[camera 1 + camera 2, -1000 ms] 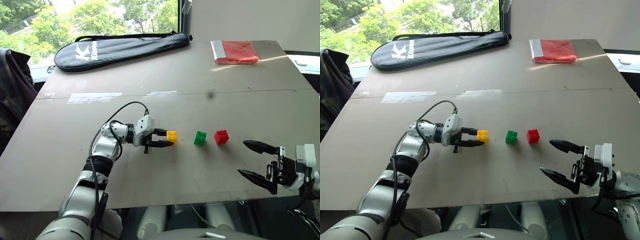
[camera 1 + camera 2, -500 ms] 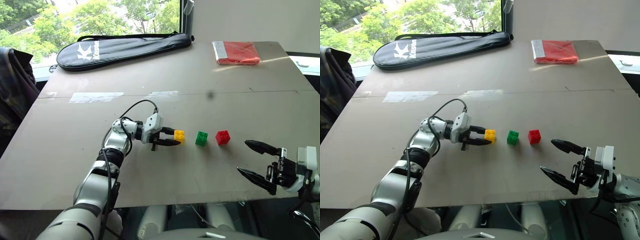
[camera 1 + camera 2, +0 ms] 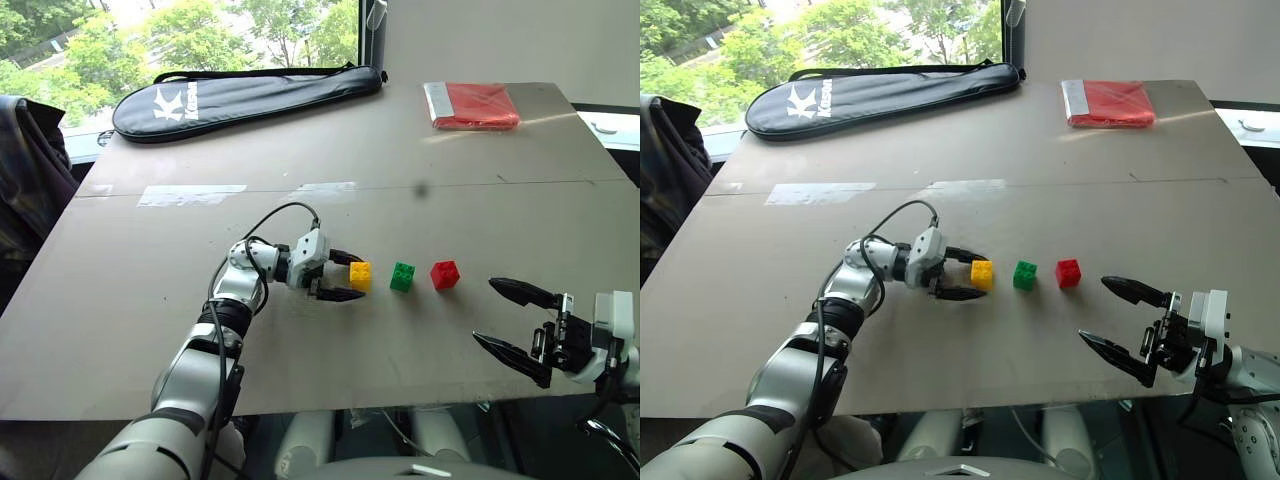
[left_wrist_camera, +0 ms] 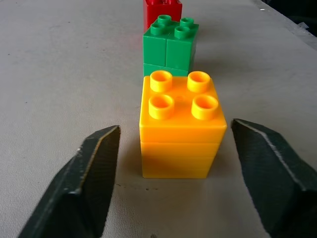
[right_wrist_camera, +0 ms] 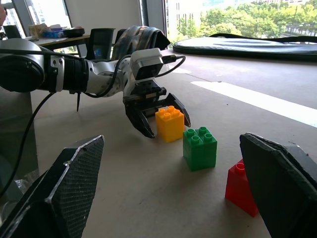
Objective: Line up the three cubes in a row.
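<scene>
Left eye view: the left end effector (image 3: 350, 277) is reaching across the counter (image 3: 150, 300) with its jaws spread, one black finger on each side of the yellow cube (image 3: 360, 276), not pinching it.
Cube row: the yellow cube, green cube (image 3: 403, 276) and red cube (image 3: 445, 274) are sitting in a near-straight line across the counter's middle, small gaps between them.
Right side: the right end effector (image 3: 512, 320) is hovering near the counter's front edge, jaws wide apart, gripping nothing, well apart from the red cube.
Far edge: a black racket bag (image 3: 240, 95) and a flat red packet (image 3: 472, 104) are lying toward the back.
Right eye view: this is showing the same layout.
Left wrist view: the yellow cube (image 4: 181, 124) is standing upright, studs up, between the two fingertips (image 4: 94, 173), with bare counter showing on both sides; the green cube (image 4: 171, 44) is sitting just behind it and the red cube (image 4: 162, 10) beyond that.
Right wrist view: the open left end effector (image 5: 158, 116) is flanking the yellow cube (image 5: 170, 124); the green cube (image 5: 200, 148) and red cube (image 5: 241, 188) are lining up toward the camera.
</scene>
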You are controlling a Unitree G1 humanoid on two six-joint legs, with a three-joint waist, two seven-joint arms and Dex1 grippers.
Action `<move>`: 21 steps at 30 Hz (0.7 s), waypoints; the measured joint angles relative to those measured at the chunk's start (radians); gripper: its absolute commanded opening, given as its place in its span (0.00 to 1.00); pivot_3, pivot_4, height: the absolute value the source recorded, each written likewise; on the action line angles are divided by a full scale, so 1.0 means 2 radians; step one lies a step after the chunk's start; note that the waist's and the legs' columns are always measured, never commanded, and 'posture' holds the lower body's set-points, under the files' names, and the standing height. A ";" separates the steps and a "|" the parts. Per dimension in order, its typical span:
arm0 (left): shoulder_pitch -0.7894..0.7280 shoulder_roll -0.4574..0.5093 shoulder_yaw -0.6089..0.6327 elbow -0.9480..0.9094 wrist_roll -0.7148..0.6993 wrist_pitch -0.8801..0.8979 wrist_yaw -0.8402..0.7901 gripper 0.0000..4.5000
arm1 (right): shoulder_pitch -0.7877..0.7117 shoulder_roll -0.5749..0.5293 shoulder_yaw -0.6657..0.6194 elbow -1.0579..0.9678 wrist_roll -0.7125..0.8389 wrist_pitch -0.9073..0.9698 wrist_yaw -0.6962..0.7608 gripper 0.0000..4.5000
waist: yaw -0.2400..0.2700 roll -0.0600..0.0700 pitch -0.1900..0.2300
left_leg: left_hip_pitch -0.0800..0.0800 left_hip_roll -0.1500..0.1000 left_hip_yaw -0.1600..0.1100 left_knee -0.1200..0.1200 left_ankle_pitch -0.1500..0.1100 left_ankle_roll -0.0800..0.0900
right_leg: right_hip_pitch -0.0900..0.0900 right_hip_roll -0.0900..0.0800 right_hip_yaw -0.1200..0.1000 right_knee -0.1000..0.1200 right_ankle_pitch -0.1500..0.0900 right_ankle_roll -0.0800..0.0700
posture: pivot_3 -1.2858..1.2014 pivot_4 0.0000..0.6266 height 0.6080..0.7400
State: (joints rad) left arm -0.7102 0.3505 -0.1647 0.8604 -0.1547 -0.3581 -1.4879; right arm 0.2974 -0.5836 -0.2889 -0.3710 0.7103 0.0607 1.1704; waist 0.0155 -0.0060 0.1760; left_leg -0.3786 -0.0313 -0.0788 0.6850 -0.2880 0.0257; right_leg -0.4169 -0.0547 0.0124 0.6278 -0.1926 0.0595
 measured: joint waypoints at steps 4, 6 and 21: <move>0.000 -0.001 0.000 0.003 0.003 -0.009 0.004 0.97 | -0.001 0.000 0.001 0.000 0.000 0.000 -0.001 1.00 | 0.000 0.000 0.000 | 0.000 0.000 0.000 0.000 0.000 0.000 | 0.000 0.000 0.000 0.000 0.000 0.000 | 0.52 0.24 0.79; 0.000 -0.001 0.001 0.003 0.003 -0.010 0.004 0.97 | -0.002 0.000 0.002 0.000 0.000 0.000 -0.003 1.00 | 0.000 0.000 0.000 | 0.000 0.000 0.000 0.000 0.000 0.000 | 0.000 0.000 0.000 0.000 0.000 0.000 | 0.52 0.24 0.79; 0.034 0.020 0.005 -0.102 -0.018 0.049 0.001 0.97 | -0.016 0.015 0.029 0.000 -0.037 -0.013 -0.031 1.00 | -0.003 0.000 0.000 | 0.000 0.000 0.000 0.000 0.000 0.000 | 0.000 0.000 0.000 0.000 0.000 0.000 | 0.52 0.24 0.79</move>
State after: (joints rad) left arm -0.6415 0.3915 -0.1556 0.6567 -0.1899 -0.2591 -1.4857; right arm 0.2662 -0.5531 -0.2301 -0.3713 0.6353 0.0350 1.1093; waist 0.0095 -0.0058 0.1760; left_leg -0.3783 -0.0306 -0.0783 0.6848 -0.2880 0.0257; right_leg -0.4174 -0.0539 0.0127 0.6281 -0.1920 0.0586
